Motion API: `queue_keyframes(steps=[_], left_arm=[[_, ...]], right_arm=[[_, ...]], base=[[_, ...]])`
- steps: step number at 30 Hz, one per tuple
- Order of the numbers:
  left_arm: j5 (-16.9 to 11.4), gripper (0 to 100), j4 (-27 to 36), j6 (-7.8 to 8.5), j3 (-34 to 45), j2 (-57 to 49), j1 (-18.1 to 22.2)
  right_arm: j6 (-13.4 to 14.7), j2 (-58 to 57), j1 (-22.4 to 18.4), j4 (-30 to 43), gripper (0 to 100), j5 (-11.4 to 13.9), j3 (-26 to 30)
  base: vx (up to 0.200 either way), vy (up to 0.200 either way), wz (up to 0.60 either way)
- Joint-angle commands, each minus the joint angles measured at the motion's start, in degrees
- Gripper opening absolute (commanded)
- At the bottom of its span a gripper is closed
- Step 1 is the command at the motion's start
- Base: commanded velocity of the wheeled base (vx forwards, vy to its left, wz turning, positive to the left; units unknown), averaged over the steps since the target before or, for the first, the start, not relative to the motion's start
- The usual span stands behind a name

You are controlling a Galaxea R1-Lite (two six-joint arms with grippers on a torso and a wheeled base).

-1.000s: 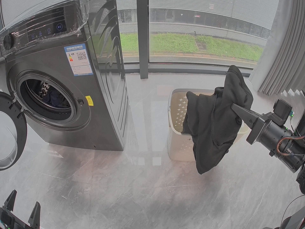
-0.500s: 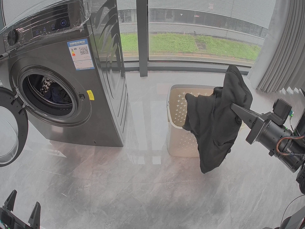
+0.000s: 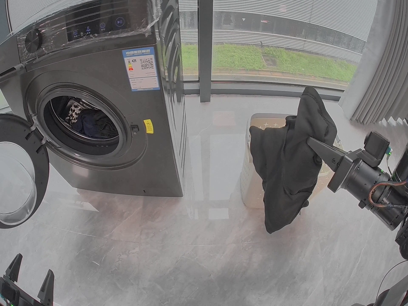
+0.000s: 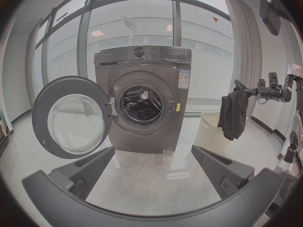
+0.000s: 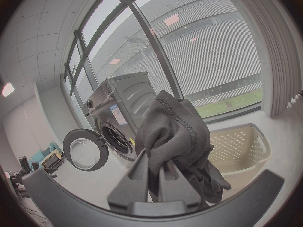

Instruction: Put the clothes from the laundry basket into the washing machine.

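Observation:
My right gripper is shut on a black garment that hangs in the air in front of the cream laundry basket on the floor. The garment drapes over my right gripper in the right wrist view, with the basket behind it. The grey washing machine stands at the left with its round door swung open; dark clothes lie in the drum. My left gripper is open, low at the near left, empty; it faces the machine.
Tall windows run behind the machine and basket. A grey curtain hangs at the far right. Bare grey floor lies between me and the machine.
The whole head picture has shifted: machine and basket now sit further right, so the camera has moved. The right gripper still holds the garment in the same pose. The left gripper is unchanged.

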Motion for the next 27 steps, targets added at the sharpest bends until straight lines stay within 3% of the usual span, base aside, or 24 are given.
queue_keyframes(steps=[1, 12, 21, 27], left_arm=[[0.00, 100, -0.02, -0.02, 0.92, -0.79, -0.02], [0.00, 100, -0.02, 0.33, 0.92, -0.79, -0.02], [0.00, 100, -0.02, 0.24, 0.92, -0.79, -0.02], [0.00, 100, -0.02, 0.24, 0.92, -0.79, -0.02]], right_arm=[[-0.06, 0.12, 0.08, -0.68, 0, 0.00, 0.01], [-0.14, 0.65, 0.08, -2.17, 0, -0.09, -0.26], [-0.14, 0.56, -0.27, -2.17, 0, -0.17, -0.52], [-0.06, 0.56, -0.36, -2.26, 0, -0.17, -0.52]], base=[[0.000, 0.000, 0.00], [0.000, 0.000, 0.00], [-0.200, 0.000, 0.00], [0.000, 0.000, 0.00]])
